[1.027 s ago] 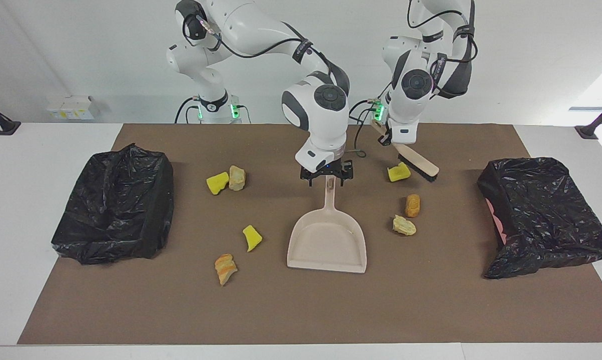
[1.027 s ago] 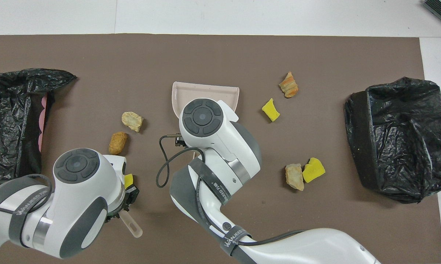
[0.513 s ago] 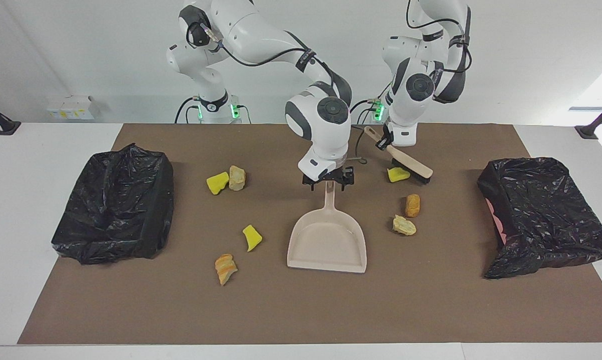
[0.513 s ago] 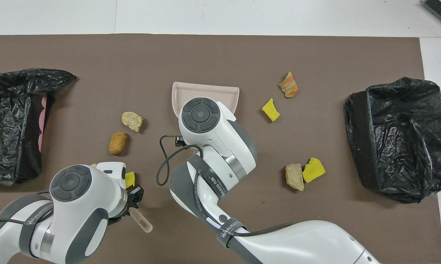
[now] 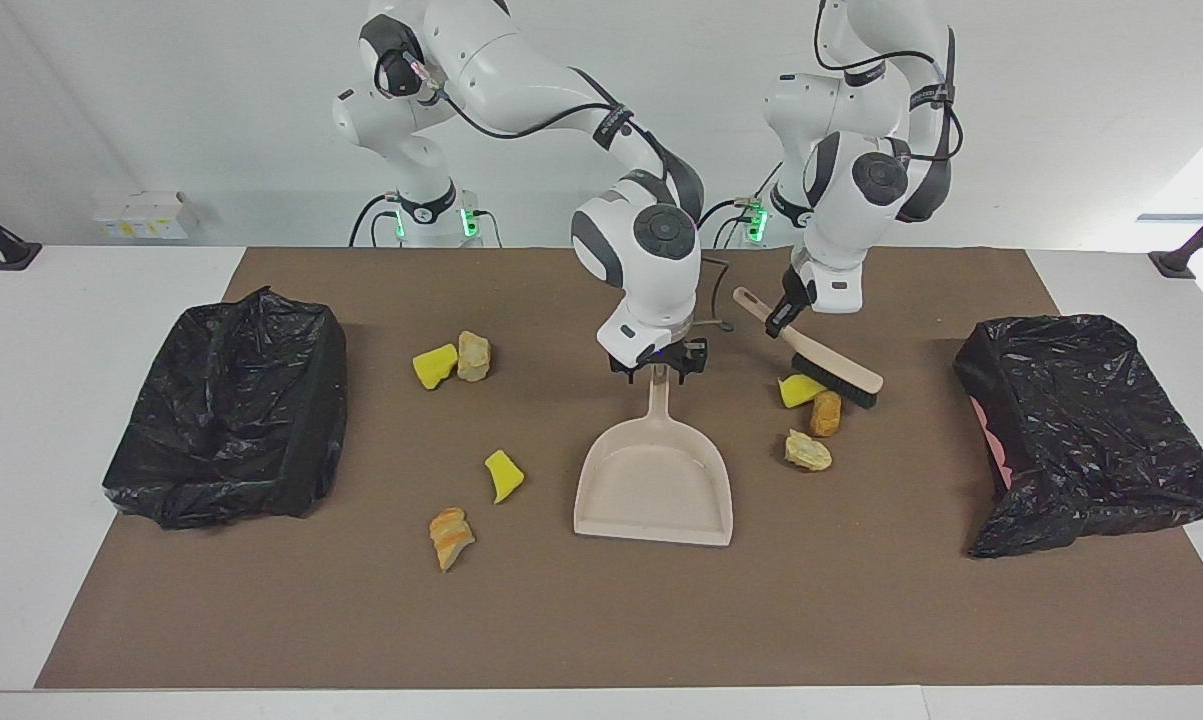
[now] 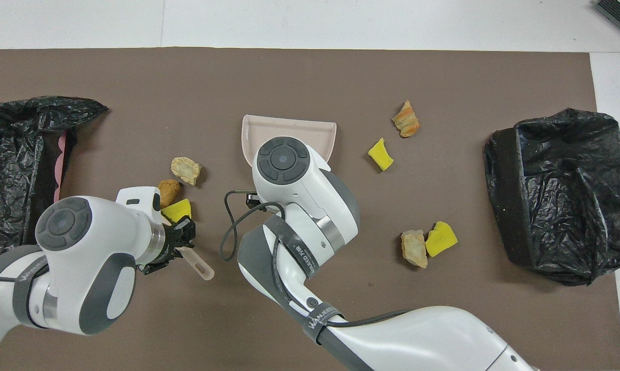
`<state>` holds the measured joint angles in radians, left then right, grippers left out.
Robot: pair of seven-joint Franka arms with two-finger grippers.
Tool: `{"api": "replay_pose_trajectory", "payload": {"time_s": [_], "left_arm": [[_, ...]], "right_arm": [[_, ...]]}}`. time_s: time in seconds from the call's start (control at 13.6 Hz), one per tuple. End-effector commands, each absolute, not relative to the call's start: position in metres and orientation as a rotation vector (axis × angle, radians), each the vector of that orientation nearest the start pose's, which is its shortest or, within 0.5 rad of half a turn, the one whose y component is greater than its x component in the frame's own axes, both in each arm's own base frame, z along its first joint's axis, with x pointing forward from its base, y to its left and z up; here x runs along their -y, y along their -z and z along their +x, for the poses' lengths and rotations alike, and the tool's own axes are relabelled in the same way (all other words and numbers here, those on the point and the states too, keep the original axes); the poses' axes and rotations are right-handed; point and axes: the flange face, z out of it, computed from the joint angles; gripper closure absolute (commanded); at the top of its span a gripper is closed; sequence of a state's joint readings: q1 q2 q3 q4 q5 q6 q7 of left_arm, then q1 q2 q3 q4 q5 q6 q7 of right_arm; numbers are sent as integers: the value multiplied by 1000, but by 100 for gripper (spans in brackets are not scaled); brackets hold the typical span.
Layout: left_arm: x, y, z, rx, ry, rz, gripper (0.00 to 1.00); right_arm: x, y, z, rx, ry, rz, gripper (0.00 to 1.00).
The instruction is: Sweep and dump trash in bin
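Note:
My left gripper (image 5: 783, 318) is shut on the handle of the wooden brush (image 5: 833, 362), whose bristles rest on the mat against a yellow trash wedge (image 5: 797, 390). That wedge touches a tan-orange lump (image 5: 826, 412), and a pale lump (image 5: 808, 451) lies just farther from the robots. My right gripper (image 5: 658, 365) is down at the top of the handle of the beige dustpan (image 5: 656, 490), which lies flat mid-table. More trash lies toward the right arm's end: a yellow wedge (image 5: 434, 366) beside a tan lump (image 5: 473, 356), another yellow wedge (image 5: 504, 475) and an orange lump (image 5: 450, 536).
Two bins lined with black bags stand on the brown mat, one at the right arm's end (image 5: 231, 405) and one at the left arm's end (image 5: 1091, 430). In the overhead view the right arm's wrist covers most of the dustpan (image 6: 289, 129).
The left arm swept the brush away from the robots, pushing the yellow wedge up against the tan-orange lump. The right gripper sank slightly at the dustpan handle. The dustpan stayed put.

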<state>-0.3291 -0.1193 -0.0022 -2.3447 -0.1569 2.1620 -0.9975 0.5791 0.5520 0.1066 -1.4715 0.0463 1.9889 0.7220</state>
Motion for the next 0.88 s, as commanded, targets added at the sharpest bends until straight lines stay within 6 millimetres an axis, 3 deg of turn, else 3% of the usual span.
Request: {"api": "replay_pose_trajectory", "payload": {"time_s": [0.0, 0.15, 0.22, 0.37, 0.51, 0.66, 0.81], "left_arm": [[168, -392, 482, 1132, -249, -2997, 100], [155, -408, 491, 1100, -251, -3015, 100], [146, -413, 492, 1041, -277, -3030, 100], [136, -416, 492, 803, -312, -3094, 100], [112, -415, 497, 667, -303, -3143, 100], [104, -411, 496, 595, -313, -3159, 100], [90, -405, 495, 416, -309, -3173, 100]], "right_arm": [[-437, -350, 548, -138, -159, -3068, 23], [-437, -350, 547, -135, -161, -3069, 34], [-437, -350, 546, -135, -165, -3071, 48], [-435, -352, 548, -145, -164, -3071, 100], [-439, -356, 547, -112, -130, -3076, 100], [-436, -362, 549, -84, -113, -3075, 100], [-427, -380, 551, 149, -79, -3073, 100]]}}
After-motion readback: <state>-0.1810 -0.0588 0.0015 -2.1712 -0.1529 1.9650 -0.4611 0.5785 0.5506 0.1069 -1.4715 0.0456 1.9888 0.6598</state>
